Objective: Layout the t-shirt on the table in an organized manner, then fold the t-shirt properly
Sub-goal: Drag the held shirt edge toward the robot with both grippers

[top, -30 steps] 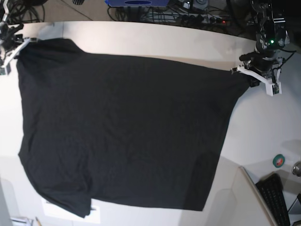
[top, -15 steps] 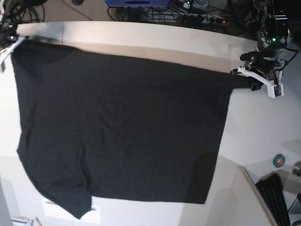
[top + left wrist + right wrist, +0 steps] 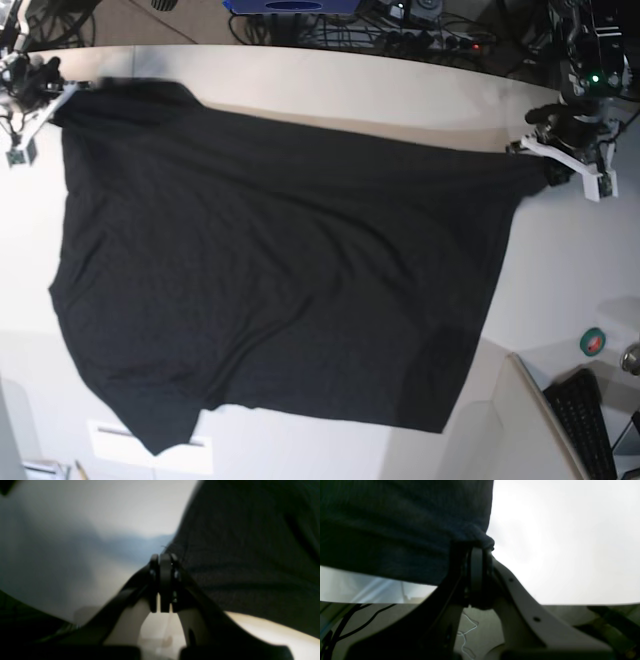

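Observation:
The black t-shirt (image 3: 270,270) hangs spread out over the white table (image 3: 330,80), stretched between its two upper corners, with no print showing. In the base view my left gripper (image 3: 548,163) is at the right, shut on the right corner. My right gripper (image 3: 48,95) is at the far left, shut on the other corner. The left wrist view shows the left gripper (image 3: 162,557) with jaws pressed together at the edge of the t-shirt (image 3: 250,550). In the right wrist view, the right gripper (image 3: 480,550) pinches a bunched corner of the t-shirt (image 3: 407,525).
A green tape roll (image 3: 592,341) and a black keyboard (image 3: 590,420) lie at the lower right beside a raised panel edge (image 3: 525,385). Cables (image 3: 400,30) run behind the table's far edge. A white label (image 3: 115,440) peeks out under the shirt's lower left corner.
Both grippers have carried the held corners to the right in the base view. Most of the shirt has shifted right with them, but its lowest tip has moved left.

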